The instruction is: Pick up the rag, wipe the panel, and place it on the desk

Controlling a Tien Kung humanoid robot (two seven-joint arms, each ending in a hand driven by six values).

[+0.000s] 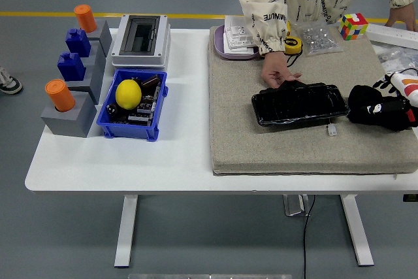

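The right hand [390,110] sits just right of the panel [299,103], clenched on the black rag [364,103]. The panel's long axis runs left-right, so the wipe goes leftward. A person's hand [277,73] steadies its far-left edge.

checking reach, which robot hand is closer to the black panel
Right. The right hand sits on the mat just off the black panel's right end, seemingly on a dark rag. The left hand is out of view. A person's hand holds the panel's far edge.

Place: a lab or workshop test bench
Floor: grey, with a yellow line [98,14] painted across it
Furniture: white height-adjustable table [183,155]
Clutter: blue parts bin [132,106], electrical enclosure [140,40], grey fixtures [68,117], tape measure [292,44]
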